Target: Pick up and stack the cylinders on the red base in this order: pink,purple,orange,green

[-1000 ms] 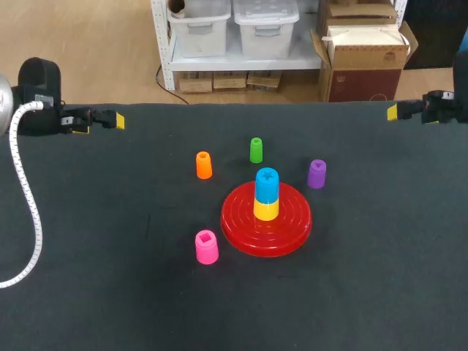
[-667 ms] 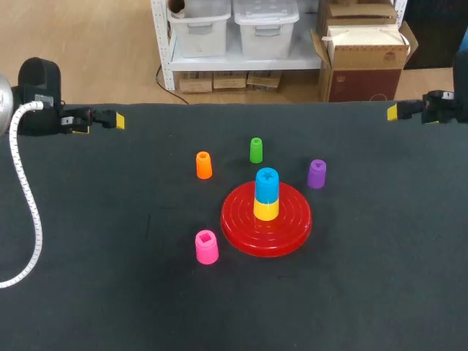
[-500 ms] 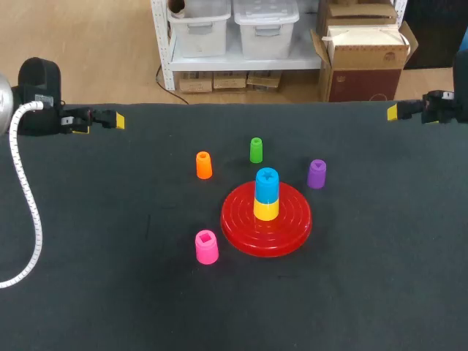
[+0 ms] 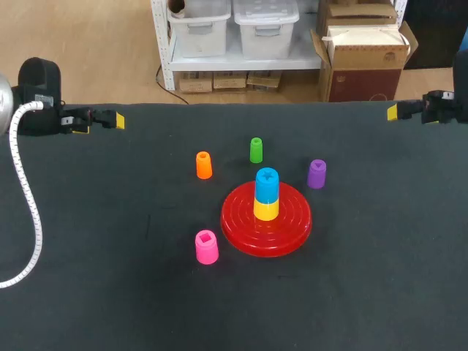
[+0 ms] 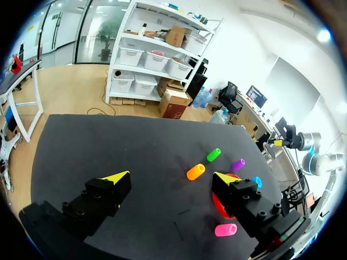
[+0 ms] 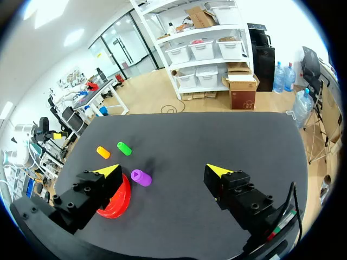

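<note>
The red base [image 4: 238, 219] lies mid-table with a yellow cylinder and a blue cylinder [image 4: 267, 184] stacked on its peg. The pink cylinder [image 4: 206, 246] stands left of the base at the front, the orange cylinder [image 4: 204, 164] behind it on the left, the green cylinder [image 4: 256, 150] behind, and the purple cylinder [image 4: 316, 174] to the right. My left gripper [image 4: 108, 120] sits open at the far left edge; my right gripper [image 4: 401, 111] is open at the far right edge. Both hold nothing. The left wrist view shows the pink cylinder [image 5: 225, 230], orange cylinder [image 5: 195, 172] and green cylinder [image 5: 213, 155] ahead of the open left gripper [image 5: 172, 177]. The right wrist view shows the purple cylinder [image 6: 140, 177] and red base [image 6: 122, 197] near the open right gripper [image 6: 164, 170].
A white ribbed cable [image 4: 28, 212] runs along the table's left side. The black table top [image 4: 110, 278] has wide bare room in front and at both sides of the base.
</note>
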